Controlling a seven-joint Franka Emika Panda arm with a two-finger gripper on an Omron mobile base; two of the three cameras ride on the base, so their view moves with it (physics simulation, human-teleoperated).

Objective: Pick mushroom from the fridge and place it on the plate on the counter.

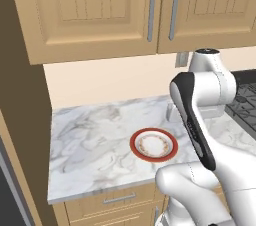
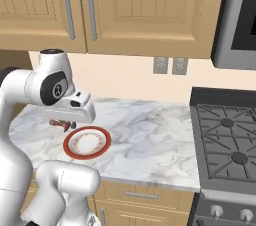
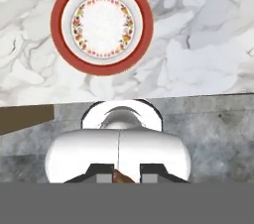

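The white arm rises from its base and folds at a raised elbow, its upper link running level so that the wrist and hand hang high up near the worktop's front edge, on the plate's side toward the base. In the right base view the end effector [image 2: 61,124] points down under the white hand block, its dark fingertips well above the level of the marble. In the hand view the two fingers [image 3: 104,177] stand close together with the mushroom [image 3: 122,177], a small brown lump, pinched between them.
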